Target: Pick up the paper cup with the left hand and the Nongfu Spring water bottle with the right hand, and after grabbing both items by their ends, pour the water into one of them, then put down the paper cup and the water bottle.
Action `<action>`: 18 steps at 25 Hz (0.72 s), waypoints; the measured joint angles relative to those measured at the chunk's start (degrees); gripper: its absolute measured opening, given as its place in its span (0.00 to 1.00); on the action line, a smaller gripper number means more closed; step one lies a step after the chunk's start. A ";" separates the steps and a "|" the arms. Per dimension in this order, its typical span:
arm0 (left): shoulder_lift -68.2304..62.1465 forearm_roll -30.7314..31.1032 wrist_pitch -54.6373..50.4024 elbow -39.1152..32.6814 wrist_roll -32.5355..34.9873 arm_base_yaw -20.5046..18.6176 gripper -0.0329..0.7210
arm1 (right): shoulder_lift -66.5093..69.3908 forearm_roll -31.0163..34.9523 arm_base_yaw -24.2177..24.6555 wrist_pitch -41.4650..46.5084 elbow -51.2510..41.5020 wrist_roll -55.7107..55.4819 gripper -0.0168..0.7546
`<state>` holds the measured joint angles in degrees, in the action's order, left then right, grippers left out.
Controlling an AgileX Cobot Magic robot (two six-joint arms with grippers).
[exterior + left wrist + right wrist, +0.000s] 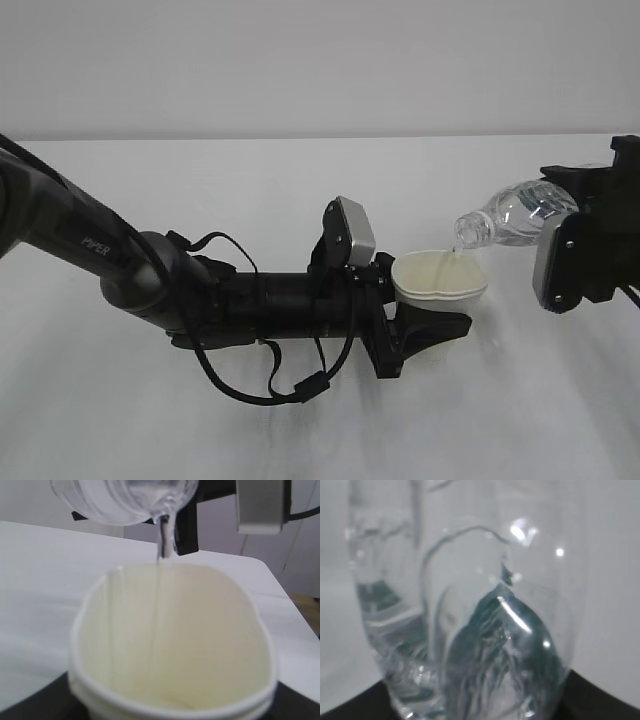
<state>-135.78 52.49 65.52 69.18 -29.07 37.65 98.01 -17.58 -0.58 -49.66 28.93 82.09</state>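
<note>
Left fingers (425, 325) clamp the squashed cream paper cup (438, 278) above a white tabletop (300, 200); right fingers (585, 235), apparently gripping, tilt the clear ribbed Nongfu Spring water bottle (515, 215) over it.

cream-white paper cup (438, 279), clear ribbed bottle (515, 213), white table (250, 200)

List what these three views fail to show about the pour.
- Water level in the paper cup: exterior view is at a slant; left wrist view too blurred, with the cup bottom cut off by the lower edge.
- Left tool contact: cup covers it in the wrist view.
- Right tool grip: cut by the exterior's right edge; the Nongfu Spring water bottle fills the right wrist view.
- Bottle label: unreadable, blurred.
</note>
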 joint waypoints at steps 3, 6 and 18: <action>0.00 0.00 0.00 0.00 0.00 0.00 0.61 | 0.00 0.11 0.00 0.10 0.00 0.38 0.51; 0.00 0.00 0.00 0.00 0.00 0.00 0.61 | 0.00 0.11 0.00 0.10 0.00 0.74 0.51; 0.00 0.10 0.00 0.00 0.00 0.00 0.61 | 0.00 0.19 0.00 0.30 0.00 1.52 0.51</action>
<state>-135.78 52.59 65.52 69.18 -29.07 37.65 98.01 -17.38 -0.58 -49.35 28.93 83.61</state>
